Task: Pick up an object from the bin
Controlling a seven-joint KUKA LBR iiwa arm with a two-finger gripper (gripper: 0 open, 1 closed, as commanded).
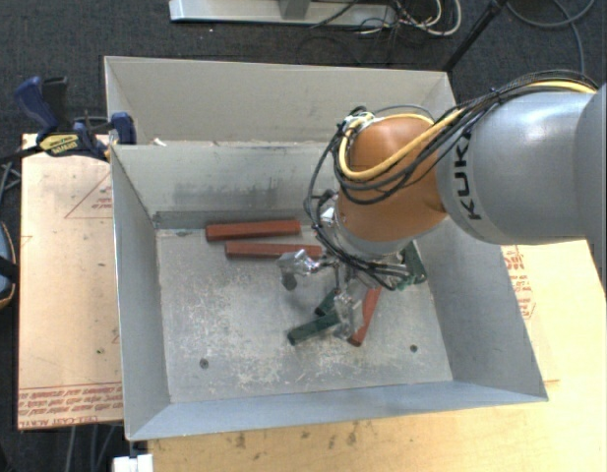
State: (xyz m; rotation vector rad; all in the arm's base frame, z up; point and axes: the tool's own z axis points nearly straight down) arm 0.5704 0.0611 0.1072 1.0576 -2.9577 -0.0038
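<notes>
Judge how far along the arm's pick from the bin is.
Done: the pincer sits low over the dark green stick and red stick. In hand: no grip can be seen. Left: grasping and lifting; the two brown bars lie apart behind.

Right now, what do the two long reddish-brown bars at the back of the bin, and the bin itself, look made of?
Upper reddish-brown bar and lower reddish-brown bar: probably wood or painted plastic; matte, even colour, straight edges, no glints. Grey bin: sheet metal, dull and scuffed, with pale scratch marks across the floor.
</notes>
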